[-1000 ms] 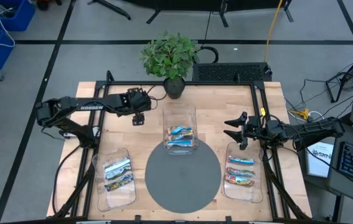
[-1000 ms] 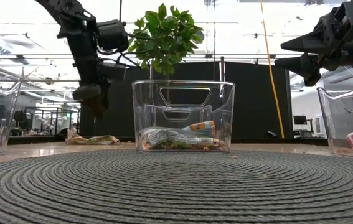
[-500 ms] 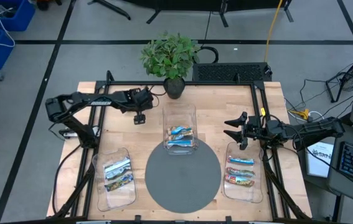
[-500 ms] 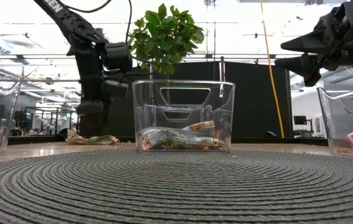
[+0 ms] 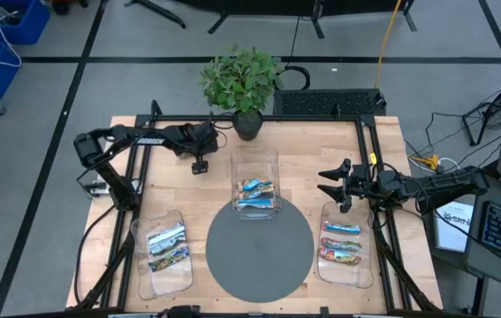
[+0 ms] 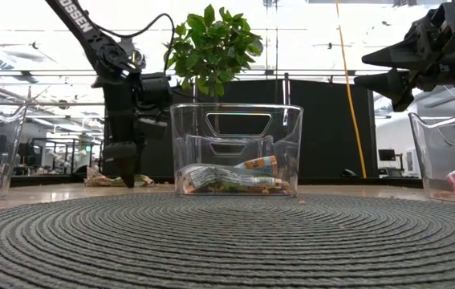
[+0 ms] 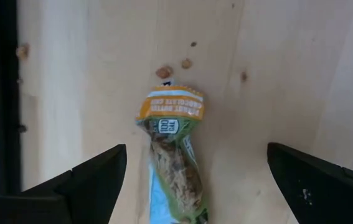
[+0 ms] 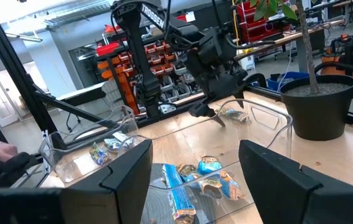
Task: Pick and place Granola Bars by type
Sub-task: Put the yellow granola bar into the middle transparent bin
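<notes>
Wooden table [image 5: 307, 159] stands on grey floor; round grey mat [image 5: 259, 247] at its front centre. Behind the mat, left gripper [image 7: 195, 180], jaws wide, hovers over a granola bar [image 7: 173, 155]. Right gripper [image 5: 331, 184], open, empty, beside mat

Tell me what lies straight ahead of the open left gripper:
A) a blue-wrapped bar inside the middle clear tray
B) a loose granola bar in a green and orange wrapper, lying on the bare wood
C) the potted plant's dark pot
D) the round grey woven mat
B: the left wrist view shows the green and orange wrapped granola bar on the bare wooden table, between the spread fingers of the left gripper.
</notes>
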